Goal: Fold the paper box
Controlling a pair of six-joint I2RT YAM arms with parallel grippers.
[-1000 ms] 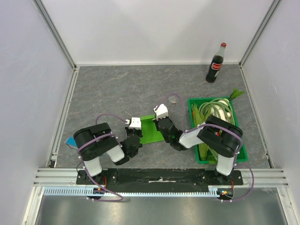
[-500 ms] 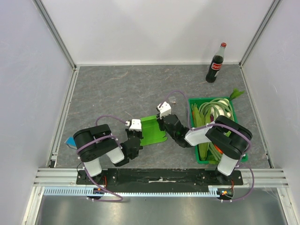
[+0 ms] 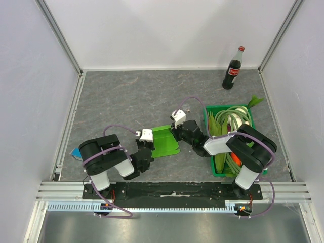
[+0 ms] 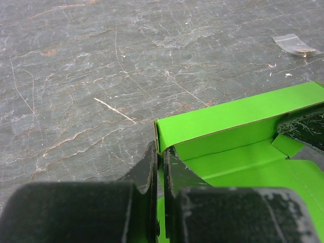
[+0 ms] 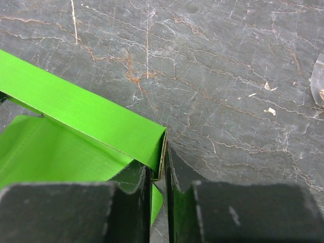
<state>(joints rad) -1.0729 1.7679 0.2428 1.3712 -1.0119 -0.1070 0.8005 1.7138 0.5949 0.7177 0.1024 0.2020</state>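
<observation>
The lime-green paper box (image 3: 166,142) lies open on the grey tabletop between the two arms, its back wall folded upright. My left gripper (image 3: 152,147) is shut on the box's left wall, and the left wrist view shows that wall (image 4: 228,119) pinched between the jaws (image 4: 161,156). My right gripper (image 3: 178,135) is at the box's right corner. In the right wrist view the folded corner of the box (image 5: 86,119) stands between its nearly closed jaws (image 5: 158,174). One dark right finger (image 4: 304,129) shows inside the box in the left wrist view.
A green crate (image 3: 221,174) of vegetables stands just right of the right arm. A cola bottle (image 3: 233,68) stands at the back right. A small blue block (image 3: 77,153) lies by the left rail. A clear plastic scrap (image 4: 293,44) lies behind the box.
The right gripper opened, shifted slightly, then closed again on the box's right corner. The box's back wall now stands up and the box sits slightly further right. The left gripper kept its grip.
</observation>
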